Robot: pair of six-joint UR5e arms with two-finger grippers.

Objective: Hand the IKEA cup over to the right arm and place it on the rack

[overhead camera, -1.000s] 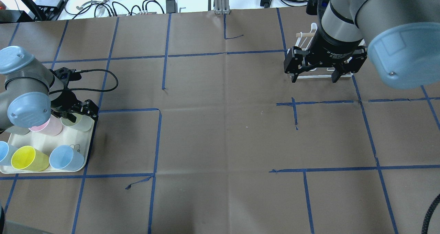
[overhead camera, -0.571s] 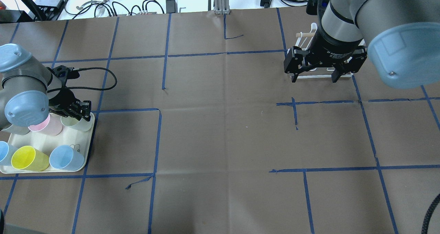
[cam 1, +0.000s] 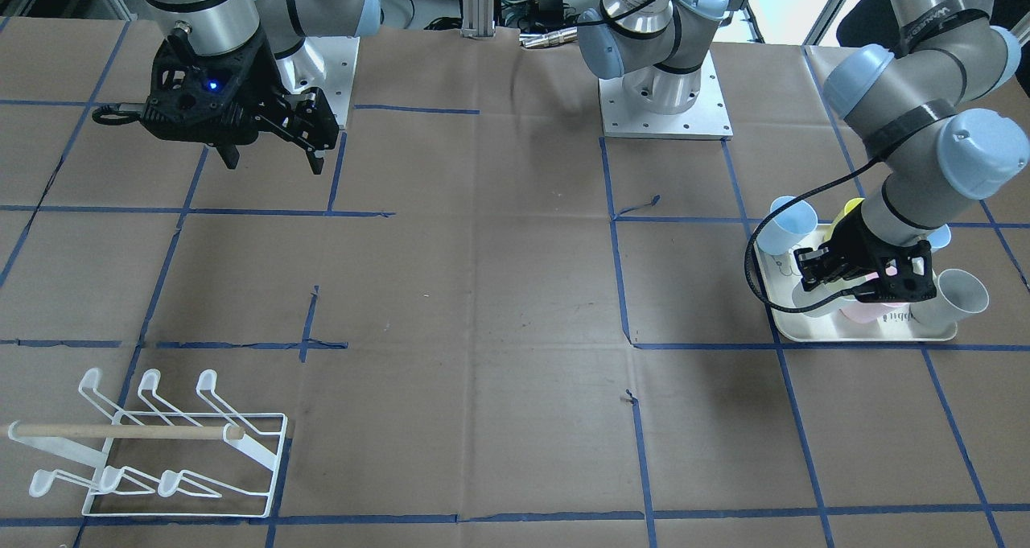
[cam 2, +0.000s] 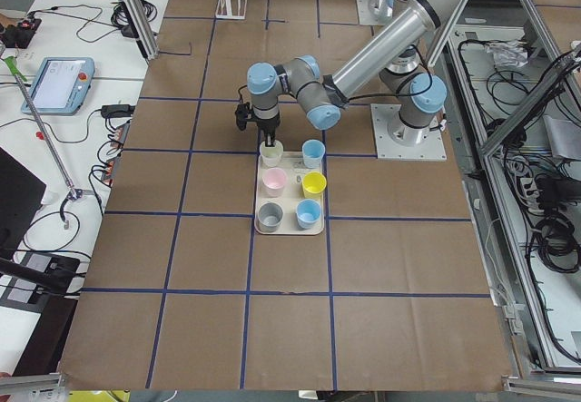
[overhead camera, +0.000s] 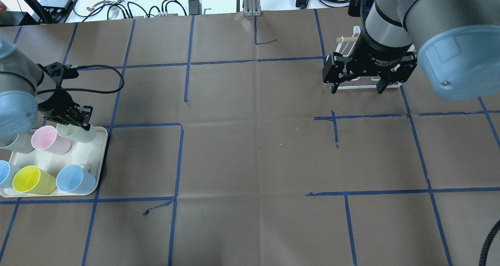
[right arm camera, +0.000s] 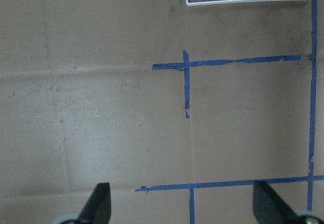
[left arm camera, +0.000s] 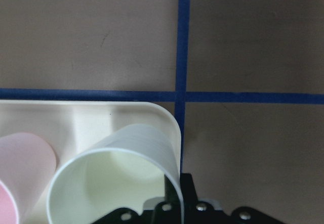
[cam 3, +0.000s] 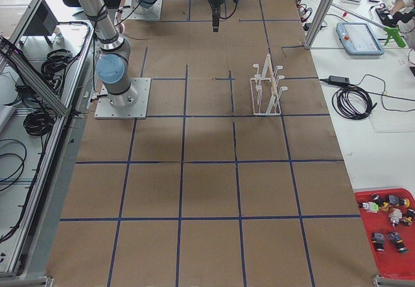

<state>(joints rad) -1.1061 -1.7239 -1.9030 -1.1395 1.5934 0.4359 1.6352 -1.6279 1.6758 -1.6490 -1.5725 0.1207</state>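
Now your left tool (overhead camera: pixel 75 121) has pinched the pale cup (overhead camera: pixel 78 134) by its rim at the tray's corner and is starting to lift it, while the right tool (overhead camera: pixel 357 89) hangs wide open and empty.

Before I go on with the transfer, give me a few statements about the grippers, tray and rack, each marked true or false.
1. The right gripper is open with nothing between its fingers. True.
2. A cup hangs on the rack. False: none of its prongs carries a cup.
3. The left gripper is at the pale green cup in a corner of the tray. True.
4. The tray holds four cups. False: it holds six.
5. The right gripper is over the tray. False: it hovers near the rack, at the other end of the table.
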